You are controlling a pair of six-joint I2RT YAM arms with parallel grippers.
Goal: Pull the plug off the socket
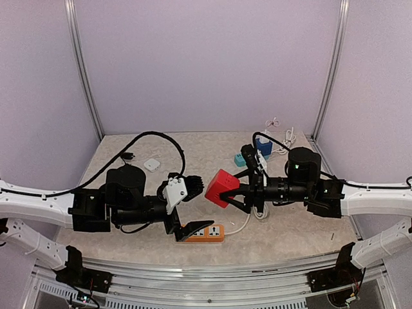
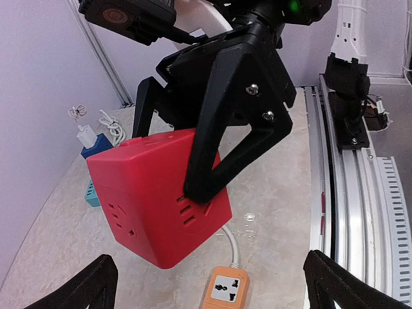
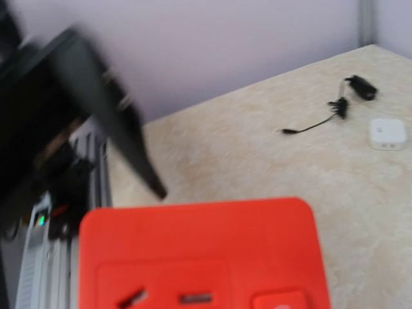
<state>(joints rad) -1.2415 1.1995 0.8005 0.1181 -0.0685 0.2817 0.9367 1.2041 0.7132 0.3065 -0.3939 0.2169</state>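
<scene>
My right gripper (image 1: 237, 192) is shut on a red cube socket (image 1: 221, 187) and holds it above the table. The cube is left of centre in the left wrist view (image 2: 154, 206) and fills the bottom of the right wrist view (image 3: 199, 251). No plug shows on its visible faces. My left gripper (image 1: 192, 207) is wide open and empty, facing the cube from the left. Its fingertips (image 2: 90, 286) sit at the bottom corners of the left wrist view. A white plug (image 1: 265, 138) sits in a blue socket (image 1: 264, 148) at the back right, also seen in the left wrist view (image 2: 85, 136).
An orange power strip (image 1: 207, 233) with a white cable lies under my left gripper, near the front edge. A teal block (image 1: 240, 159), a white adapter (image 1: 151, 164) and a small black cable (image 3: 335, 109) lie on the table. Rails run along the front.
</scene>
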